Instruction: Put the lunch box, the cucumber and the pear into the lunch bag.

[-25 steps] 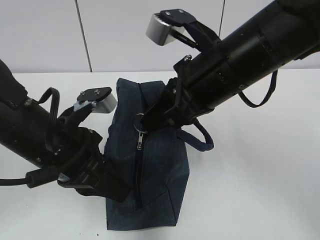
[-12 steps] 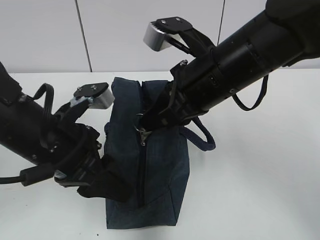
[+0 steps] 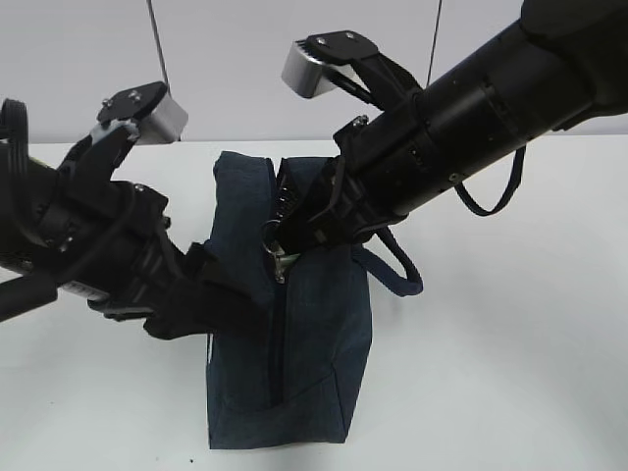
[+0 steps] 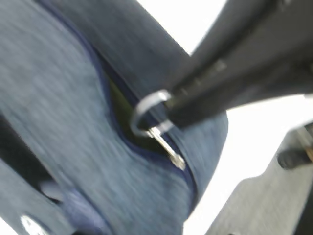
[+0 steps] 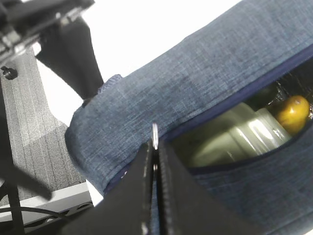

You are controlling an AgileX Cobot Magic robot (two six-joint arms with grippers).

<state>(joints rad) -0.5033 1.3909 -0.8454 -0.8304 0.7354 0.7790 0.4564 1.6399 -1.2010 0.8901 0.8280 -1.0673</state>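
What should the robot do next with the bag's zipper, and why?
Probably keep sliding the zipper along with the right gripper, shut on the ring pull. The lunch bag gapes, with the pear and lunch box inside.

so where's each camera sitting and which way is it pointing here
Exterior: chest height across the table, slanting down at the lunch bag; both arms show.
Left wrist: close beside the bag, facing the silver ring pull; the right gripper crosses it.
Right wrist: above the bag, looking along its shut fingers into the opening at the lunch box and pear.
All three share the ring pull.
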